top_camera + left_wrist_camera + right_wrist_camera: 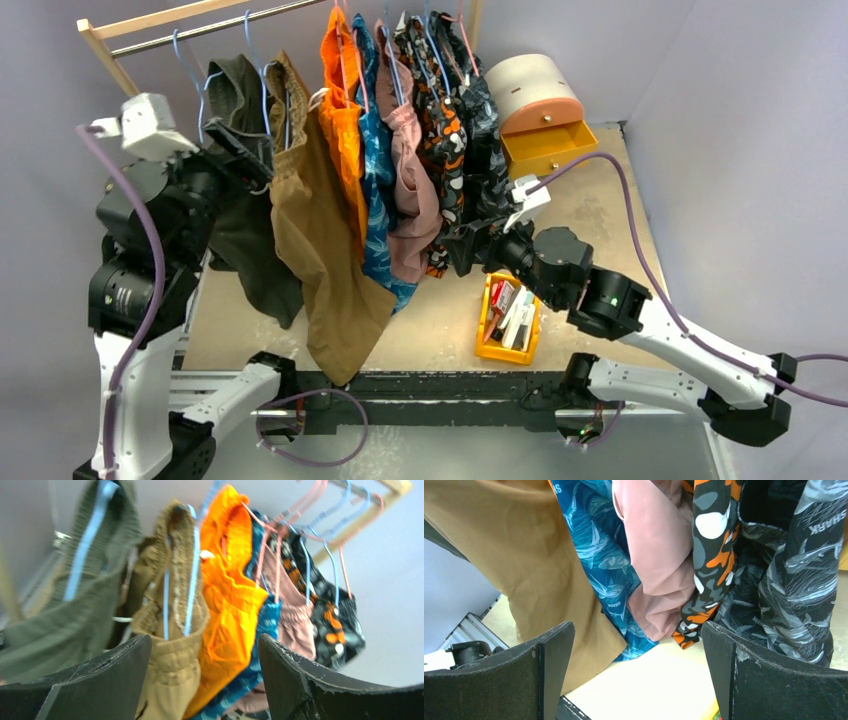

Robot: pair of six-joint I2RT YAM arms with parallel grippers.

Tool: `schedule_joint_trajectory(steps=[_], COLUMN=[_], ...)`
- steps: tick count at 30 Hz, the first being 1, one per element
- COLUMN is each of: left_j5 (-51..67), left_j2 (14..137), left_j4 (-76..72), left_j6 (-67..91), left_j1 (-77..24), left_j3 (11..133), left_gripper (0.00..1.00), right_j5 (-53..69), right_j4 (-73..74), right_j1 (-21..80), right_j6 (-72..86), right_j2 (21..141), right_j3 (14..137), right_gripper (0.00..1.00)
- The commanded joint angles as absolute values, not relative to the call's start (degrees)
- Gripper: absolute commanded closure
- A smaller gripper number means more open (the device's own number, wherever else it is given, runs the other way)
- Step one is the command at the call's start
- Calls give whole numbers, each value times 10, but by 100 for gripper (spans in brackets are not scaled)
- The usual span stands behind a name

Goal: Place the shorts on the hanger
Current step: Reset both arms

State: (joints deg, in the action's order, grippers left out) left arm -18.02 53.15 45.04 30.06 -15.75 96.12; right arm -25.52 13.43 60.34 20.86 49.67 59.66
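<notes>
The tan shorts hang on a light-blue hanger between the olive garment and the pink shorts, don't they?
Not quite. The tan shorts do hang on a light-blue hanger beside the olive garment, but their other neighbour is the orange shorts. The pink shorts hang further along the row. The left wrist view shows this plainly.

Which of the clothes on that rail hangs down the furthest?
The tan-brown shorts, second from the left between the olive-green garment and the orange shorts; their hem trails well below every other.
</notes>
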Motion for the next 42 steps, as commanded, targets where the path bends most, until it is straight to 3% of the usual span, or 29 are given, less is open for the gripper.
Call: schedule_joint_trajectory(steps=[1, 22, 28, 30, 37, 42], left_j5=[-8, 33, -195, -215, -218, -196], left_j2=[588, 633, 677, 678, 530, 485], left_j4=[469, 367, 350, 348, 266, 285], left_j6=[325, 276, 247, 251, 344, 446], left_j1=[-155, -267, -510, -528, -529, -529], left_j3=[974, 942, 897, 885, 655, 526], left_gripper=[22, 20, 20, 19, 18, 18], right_j5=[-259, -349, -365, -367, -404, -468], right_j4=[118, 104, 105, 108, 128, 158], right_j1=[603, 603, 603, 603, 603, 603], right_j6=[234, 221, 244, 251, 289, 339], right_j2=[516, 579, 576, 569, 507, 464], right_j3=[614, 572, 559, 559, 502, 476], right_gripper=[1, 1, 1, 1, 1, 1])
